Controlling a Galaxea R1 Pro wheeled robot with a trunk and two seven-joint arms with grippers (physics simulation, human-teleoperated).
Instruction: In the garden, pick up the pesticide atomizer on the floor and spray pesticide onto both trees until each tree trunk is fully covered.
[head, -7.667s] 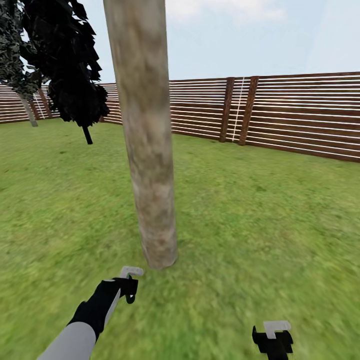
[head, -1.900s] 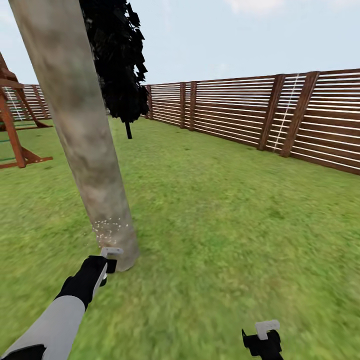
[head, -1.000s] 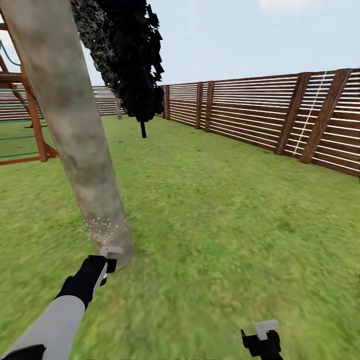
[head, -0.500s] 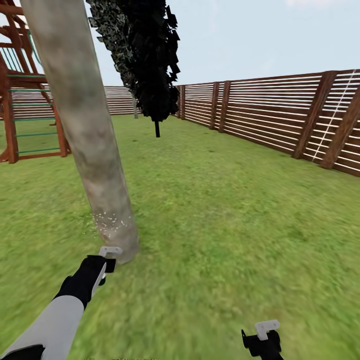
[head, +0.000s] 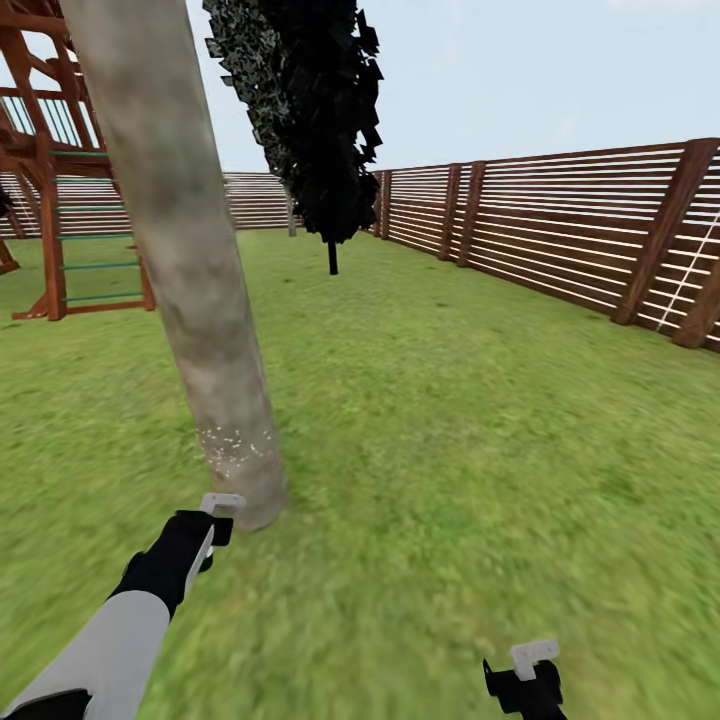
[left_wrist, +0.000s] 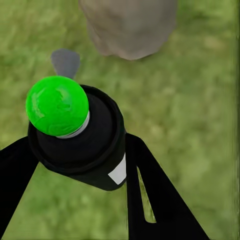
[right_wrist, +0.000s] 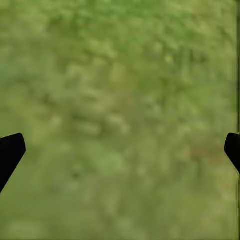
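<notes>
Camera turned since half a second ago: fence (head: 560, 225) slid right, wooden play frame (head: 60, 200) came in more.
Left gripper (left_wrist: 82, 150) grips the pesticide atomizer (left_wrist: 75, 135) beside the speckled tree trunk (head: 190, 270); right gripper (head: 525, 680) spread open over grass (head: 470, 450).

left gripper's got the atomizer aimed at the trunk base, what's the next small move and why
Probably tilt the left gripper upward a little so the spray climbs the tree trunk. The atomizer sits clamped between its fingers, pointed at the trunk's base, and the white specks show just in a low band, while the trunk above looks bare.
</notes>
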